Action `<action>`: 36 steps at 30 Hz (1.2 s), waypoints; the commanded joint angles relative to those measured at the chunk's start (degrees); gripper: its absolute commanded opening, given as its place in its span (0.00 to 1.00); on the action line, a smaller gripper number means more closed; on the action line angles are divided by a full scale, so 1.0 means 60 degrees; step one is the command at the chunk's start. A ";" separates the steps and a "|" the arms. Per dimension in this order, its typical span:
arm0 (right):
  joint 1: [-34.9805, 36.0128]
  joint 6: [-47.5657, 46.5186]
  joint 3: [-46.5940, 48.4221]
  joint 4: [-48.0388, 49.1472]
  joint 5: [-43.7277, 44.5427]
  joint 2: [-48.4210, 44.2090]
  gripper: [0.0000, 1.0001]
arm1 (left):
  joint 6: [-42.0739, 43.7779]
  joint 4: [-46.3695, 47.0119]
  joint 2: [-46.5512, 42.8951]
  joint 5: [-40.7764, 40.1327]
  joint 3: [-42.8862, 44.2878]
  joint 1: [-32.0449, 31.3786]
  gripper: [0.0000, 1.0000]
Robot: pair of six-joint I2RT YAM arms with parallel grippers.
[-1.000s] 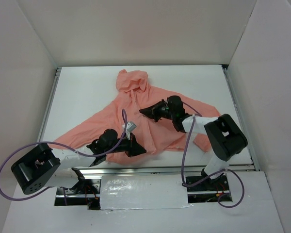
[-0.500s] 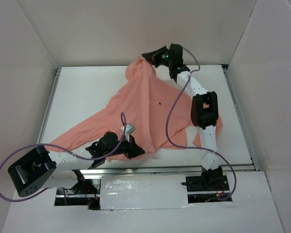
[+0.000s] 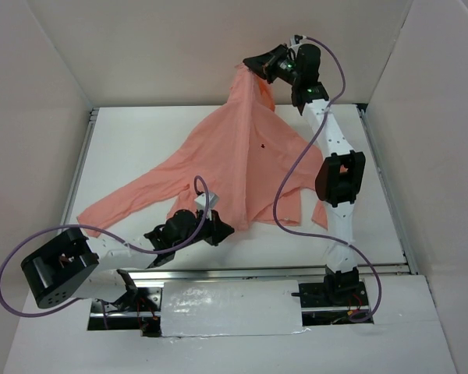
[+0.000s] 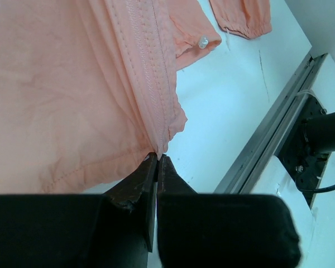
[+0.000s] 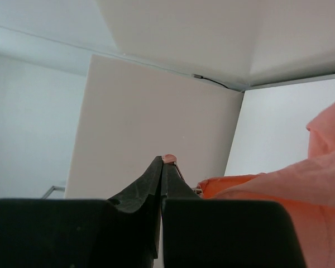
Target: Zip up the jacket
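Overhead, the white table [image 3: 140, 140] is seen boxed in by pale walls [image 3: 218, 47], and the jacket [image 3: 234, 167] is stretched from the table's near edge up toward the back wall. Its hem is clamped by the left gripper [image 3: 222, 231]; its top is clamped by the raised right gripper [image 3: 249, 64]. From the left wrist, the zipper [image 4: 148, 84] is shown ending at the clenched tips, near a metal rail [image 4: 268, 142]. From the right wrist, only a pink scrap is glimpsed between the shut tips; which part it is cannot be made out.
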 commanded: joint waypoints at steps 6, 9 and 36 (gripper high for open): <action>-0.0311 -0.0400 0.0367 0.1179 0.0301 -0.0807 0.05 | 0.0094 -0.2146 -0.0326 0.0167 0.0224 -0.0398 0.00; -0.0399 -0.0488 0.0426 0.1018 0.0374 -0.0937 0.02 | 0.0124 -0.2412 -0.0488 -0.0009 0.0312 -0.0399 0.00; -0.1161 -0.2662 0.0456 -0.1410 0.0138 -0.2679 0.97 | -0.1091 -0.7982 -0.2099 -0.4015 0.2492 -0.0428 0.99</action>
